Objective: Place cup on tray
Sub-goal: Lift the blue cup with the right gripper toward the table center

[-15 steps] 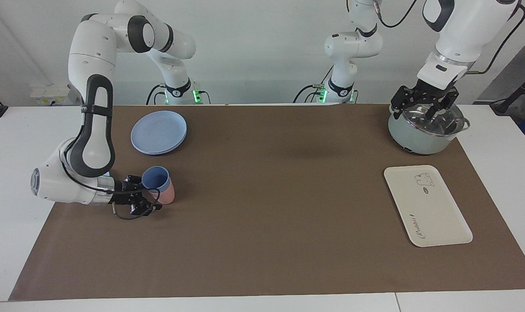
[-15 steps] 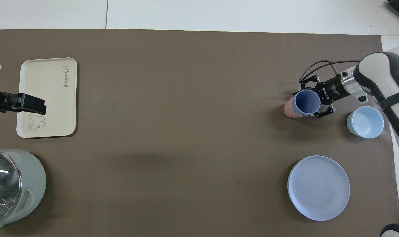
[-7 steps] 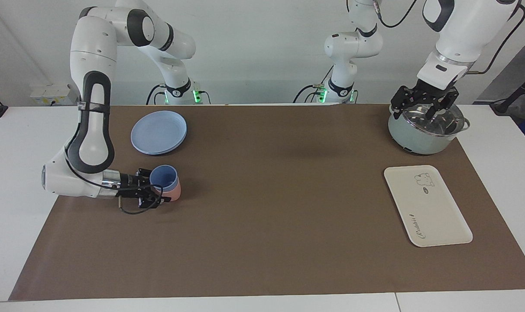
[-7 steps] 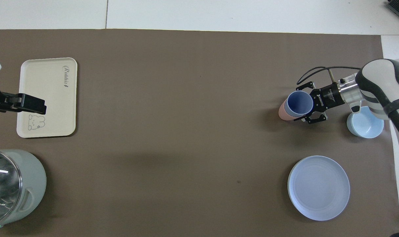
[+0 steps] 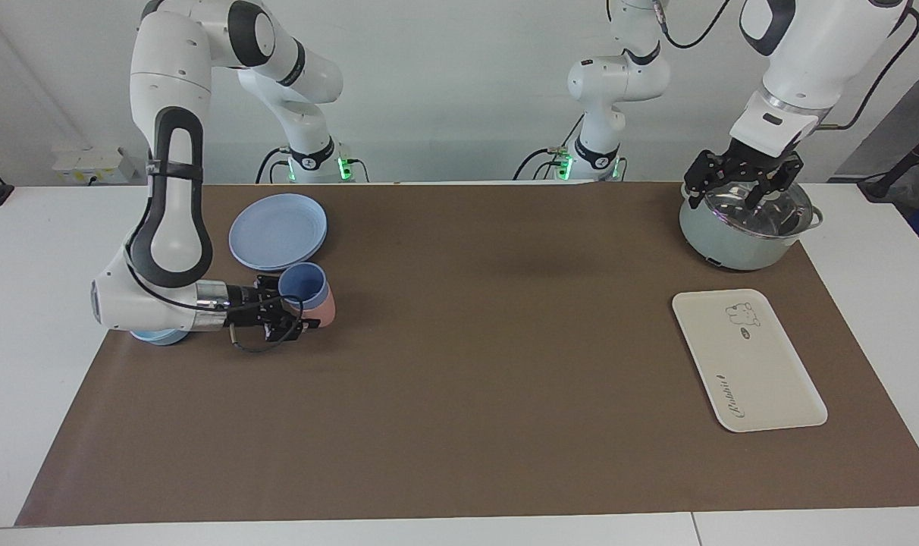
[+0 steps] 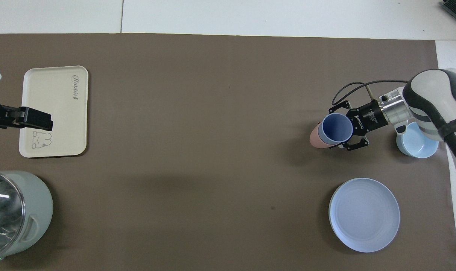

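You are in the carry step: the right gripper (image 5: 299, 312) comes in sideways with its fingers closed around the cup (image 5: 302, 281), a matte, tapered periwinkle tumbler that looks nested in a pink cup (image 5: 324, 305) of like size. From these views you cannot tell whether the pair is off the mat or touching it. It is at the right arm's end of the table, just beside the round blue plate (image 5: 278, 230), with the shallow light-blue bowl (image 6: 418, 142) partly under the wrist. The tray (image 5: 746, 358), cream-white, rectangular and round-cornered, lies well apart at the left arm's end. Next you need a long level traverse (watch whether the pink one rides along), then a gentle set-down. The left gripper (image 5: 743, 185) waits over the tray; its fingers look spread, holding nothing.
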Controlling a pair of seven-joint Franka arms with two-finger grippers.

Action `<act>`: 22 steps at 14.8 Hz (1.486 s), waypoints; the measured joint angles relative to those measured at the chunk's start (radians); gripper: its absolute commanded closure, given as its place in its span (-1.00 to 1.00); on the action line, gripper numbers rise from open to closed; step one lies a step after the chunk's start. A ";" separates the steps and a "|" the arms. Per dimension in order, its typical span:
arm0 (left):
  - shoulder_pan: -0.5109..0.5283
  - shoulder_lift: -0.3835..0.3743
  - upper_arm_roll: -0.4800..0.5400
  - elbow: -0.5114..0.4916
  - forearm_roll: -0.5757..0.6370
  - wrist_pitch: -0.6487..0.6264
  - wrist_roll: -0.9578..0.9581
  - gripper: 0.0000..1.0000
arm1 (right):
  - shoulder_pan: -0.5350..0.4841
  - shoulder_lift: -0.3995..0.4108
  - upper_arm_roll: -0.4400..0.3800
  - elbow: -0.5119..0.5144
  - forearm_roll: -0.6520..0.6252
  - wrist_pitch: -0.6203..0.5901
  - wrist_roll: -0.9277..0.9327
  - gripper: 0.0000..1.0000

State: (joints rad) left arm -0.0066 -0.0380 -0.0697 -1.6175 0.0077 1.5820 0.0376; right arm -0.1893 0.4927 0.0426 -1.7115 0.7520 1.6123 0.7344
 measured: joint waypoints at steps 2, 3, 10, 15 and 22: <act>0.000 0.000 0.000 0.000 0.000 0.000 0.000 -1.00 | 0.009 -0.015 0.000 -0.009 0.002 0.004 0.000 1.00; 0.000 0.000 0.000 0.000 0.000 0.000 0.000 -1.00 | 0.018 -0.016 0.000 -0.012 0.015 0.012 0.005 1.00; 0.000 0.000 0.000 0.000 0.000 0.000 0.000 -1.00 | 0.251 -0.096 0.004 -0.014 0.047 0.234 0.337 1.00; 0.000 0.000 0.000 0.000 0.000 0.000 0.000 -1.00 | 0.436 -0.195 0.009 -0.014 0.047 0.400 0.537 1.00; 0.000 0.000 0.000 0.000 0.000 0.000 0.000 -1.00 | 0.560 -0.242 0.010 -0.012 0.039 0.485 0.656 1.00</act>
State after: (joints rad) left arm -0.0066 -0.0380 -0.0697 -1.6175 0.0077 1.5820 0.0375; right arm 0.3712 0.2507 0.0523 -1.7240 0.7910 2.0975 1.3908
